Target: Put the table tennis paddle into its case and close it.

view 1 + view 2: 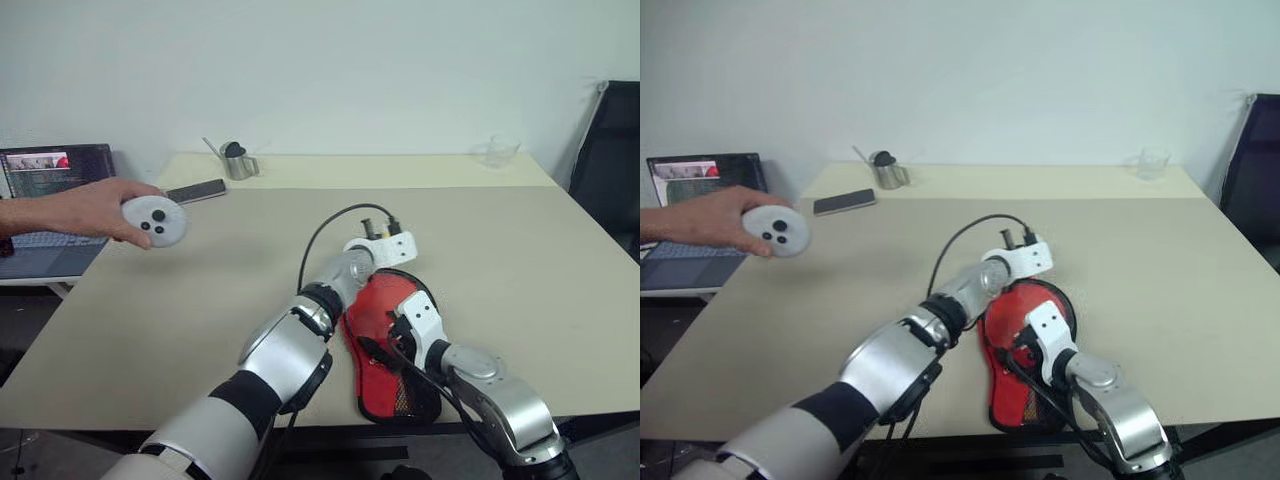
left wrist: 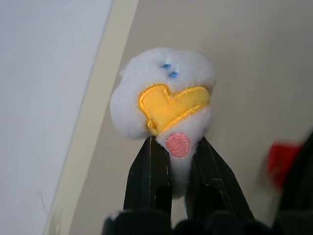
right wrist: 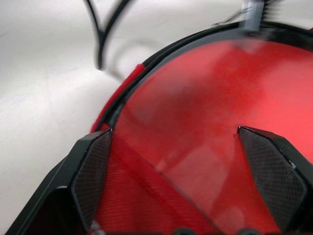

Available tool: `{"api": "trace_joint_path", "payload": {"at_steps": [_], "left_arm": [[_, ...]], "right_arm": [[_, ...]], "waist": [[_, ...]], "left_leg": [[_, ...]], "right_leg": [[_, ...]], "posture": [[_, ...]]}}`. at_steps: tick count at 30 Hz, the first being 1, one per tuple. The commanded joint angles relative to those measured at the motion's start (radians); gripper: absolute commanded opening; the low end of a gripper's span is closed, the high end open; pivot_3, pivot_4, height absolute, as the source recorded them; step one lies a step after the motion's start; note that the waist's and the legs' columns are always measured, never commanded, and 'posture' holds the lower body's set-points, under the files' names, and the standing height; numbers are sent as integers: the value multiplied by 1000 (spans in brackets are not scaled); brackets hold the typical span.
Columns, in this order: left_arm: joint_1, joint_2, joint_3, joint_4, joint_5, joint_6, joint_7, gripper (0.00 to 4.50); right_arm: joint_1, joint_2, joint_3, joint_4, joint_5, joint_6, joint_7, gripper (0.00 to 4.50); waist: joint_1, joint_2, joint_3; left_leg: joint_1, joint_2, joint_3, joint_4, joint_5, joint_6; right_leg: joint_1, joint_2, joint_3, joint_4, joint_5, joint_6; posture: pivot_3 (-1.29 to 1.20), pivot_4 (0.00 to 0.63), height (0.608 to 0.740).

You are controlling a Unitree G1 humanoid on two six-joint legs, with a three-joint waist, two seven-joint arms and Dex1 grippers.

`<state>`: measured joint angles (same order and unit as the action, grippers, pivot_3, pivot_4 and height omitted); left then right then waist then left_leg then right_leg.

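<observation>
A red case [image 1: 392,350] with black trim lay near the front edge of a pale surface [image 1: 520,260], between the robot's two arms. In the right wrist view, a smooth red round face [image 3: 205,127] lay inside the case's black rim; this looked like the table tennis paddle already seated, though its handle could not be seen.

The left pincer [image 2: 178,166] was pinched nearly shut on a fluffy white charm [image 2: 164,93] with a yellow heart and a pink dot, which probably hangs from the zipper. The right pincer [image 3: 173,171] rested on the case, spread wide and holding nothing.

At the far left a person's hand [image 1: 85,210] held a round grey controller [image 1: 155,222] above the surface.

Likely risks: the soft charm could slip from the narrow grip, or a pull on it could drag the case along instead of running the zipper, if the right pincer did not press the case down firmly enough.
</observation>
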<state>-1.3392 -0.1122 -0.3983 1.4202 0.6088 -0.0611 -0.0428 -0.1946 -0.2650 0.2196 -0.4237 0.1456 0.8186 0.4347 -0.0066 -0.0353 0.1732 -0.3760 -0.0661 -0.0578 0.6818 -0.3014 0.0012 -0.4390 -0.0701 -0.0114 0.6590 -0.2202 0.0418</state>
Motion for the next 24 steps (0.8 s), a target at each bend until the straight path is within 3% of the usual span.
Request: {"api": "trace_joint_path", "payload": {"at_steps": [1,9,15,24], "left_arm": [[-56,-35,-24,-26,28,-51,29,75],[-43,-75,-50,-25,51,-79,16,75],[-15,-82,3,-26,-11,-60,-85,75],[26,-32,-77,-23,64,-81,-142,3264]], "right_arm": [[18,7,11,-12,18,45,-13,4500],[2,31,14,6,19,50,-32,4500],[-24,37,5,51,21,33,-21,4500],[-99,50,14,155,21,-35,-1,4500]], "waist": [[1,0,0],[5,0,0],[4,0,0],[2,0,0]], "left_leg": [[0,0,0,0,0,0],[1,0,0,0,0,0],[1,0,0,0,0,0],[3,0,1,0,0,0]], "right_leg": [[0,0,0,0,0,0],[1,1,0,1,0,0],[1,1,0,1,0,0],[2,2,1,2,0,0]], "posture": [[0,150,740],[0,150,740],[0,150,740],[0,150,740]]}}
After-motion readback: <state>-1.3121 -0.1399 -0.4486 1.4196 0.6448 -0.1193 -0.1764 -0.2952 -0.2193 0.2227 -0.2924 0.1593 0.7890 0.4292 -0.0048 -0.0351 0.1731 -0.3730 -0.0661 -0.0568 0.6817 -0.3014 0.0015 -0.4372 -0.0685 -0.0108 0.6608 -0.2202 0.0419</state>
